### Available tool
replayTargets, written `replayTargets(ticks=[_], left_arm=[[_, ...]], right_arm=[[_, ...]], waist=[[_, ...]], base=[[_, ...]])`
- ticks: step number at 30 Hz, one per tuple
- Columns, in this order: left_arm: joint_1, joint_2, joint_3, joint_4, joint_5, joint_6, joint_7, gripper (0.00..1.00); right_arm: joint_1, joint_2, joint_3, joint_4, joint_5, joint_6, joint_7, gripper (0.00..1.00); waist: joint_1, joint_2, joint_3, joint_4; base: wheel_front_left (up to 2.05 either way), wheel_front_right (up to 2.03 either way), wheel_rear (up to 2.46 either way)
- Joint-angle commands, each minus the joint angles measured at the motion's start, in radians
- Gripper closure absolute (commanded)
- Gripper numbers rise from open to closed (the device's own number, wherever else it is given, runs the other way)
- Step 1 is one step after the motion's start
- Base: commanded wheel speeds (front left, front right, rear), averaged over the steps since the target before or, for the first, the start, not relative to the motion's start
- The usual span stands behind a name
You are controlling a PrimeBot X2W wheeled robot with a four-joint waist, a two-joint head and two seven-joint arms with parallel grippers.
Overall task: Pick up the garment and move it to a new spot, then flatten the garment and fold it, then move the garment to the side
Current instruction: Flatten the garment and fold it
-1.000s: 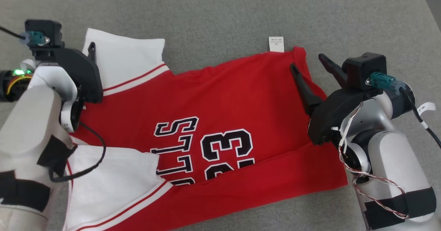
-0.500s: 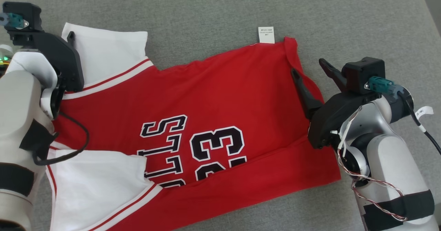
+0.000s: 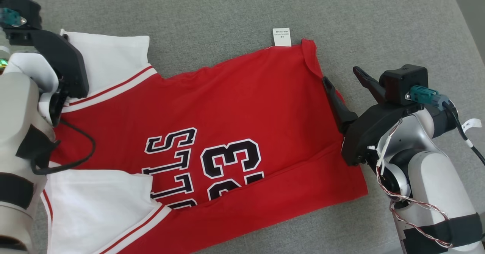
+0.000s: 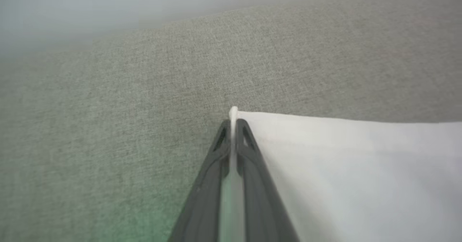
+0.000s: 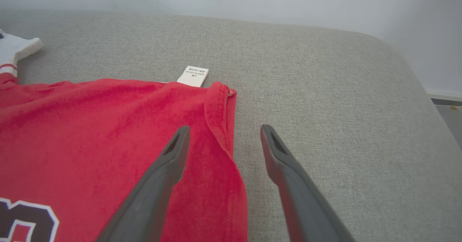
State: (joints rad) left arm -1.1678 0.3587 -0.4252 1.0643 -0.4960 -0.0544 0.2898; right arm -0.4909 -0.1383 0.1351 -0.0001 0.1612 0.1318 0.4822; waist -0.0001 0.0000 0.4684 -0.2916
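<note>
The garment (image 3: pixel 235 106) is a red jersey with white sleeves and black lettering, lying spread on the grey cushion. My left gripper (image 3: pixel 63 36) is at its far left, shut on the corner of the upper white sleeve (image 4: pixel 361 170). In the left wrist view the left gripper (image 4: pixel 233 124) has its fingers pressed together with the white edge pinched between them. My right gripper (image 3: pixel 341 76) stands open at the jersey's right hem. In the right wrist view the right gripper (image 5: pixel 225 129) has one finger over the garment (image 5: pixel 90 126) and the other over bare cushion.
A white care label (image 3: pixel 282 37) sticks out from the jersey's far edge, and the same label (image 5: pixel 193 76) lies ahead of the right fingers. The grey cushion (image 3: pixel 227 8) stretches beyond the jersey and ends at a rounded edge (image 3: pixel 466 23) on the right.
My left gripper has closed on the white sleeve corner. The whole head picture has shifted left and up, so the camera moved. The right gripper stays open, now nearer the hem edge.
</note>
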Motion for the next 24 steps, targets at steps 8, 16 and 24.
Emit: replayTargets(ticks=[8, 16, 24], left_arm=[[0.013, 0.010, -0.001, -0.006, -0.027, -0.034, -0.005, 1.00], [0.001, 0.003, 0.087, -0.079, -0.166, -0.065, -0.019, 1.00], [0.005, 0.026, 0.097, -0.147, -0.207, -0.071, 0.006, 1.00]], right_arm=[[-0.047, -0.014, 0.011, 0.010, -0.090, -0.002, 0.028, 0.00], [-0.208, -0.057, 0.126, 0.101, -0.280, -0.002, 0.203, 0.00], [-0.309, -0.062, 0.126, 0.244, -0.332, -0.002, 0.235, 0.00]], waist=[[0.0001, 0.0000, -0.008, 0.034], [0.0001, 0.0000, 0.008, 0.066], [0.0001, 0.0000, 0.039, 0.075]], base=[[0.00, 0.00, 0.00], [0.00, 0.00, 0.00], [0.00, 0.00, 0.00]])
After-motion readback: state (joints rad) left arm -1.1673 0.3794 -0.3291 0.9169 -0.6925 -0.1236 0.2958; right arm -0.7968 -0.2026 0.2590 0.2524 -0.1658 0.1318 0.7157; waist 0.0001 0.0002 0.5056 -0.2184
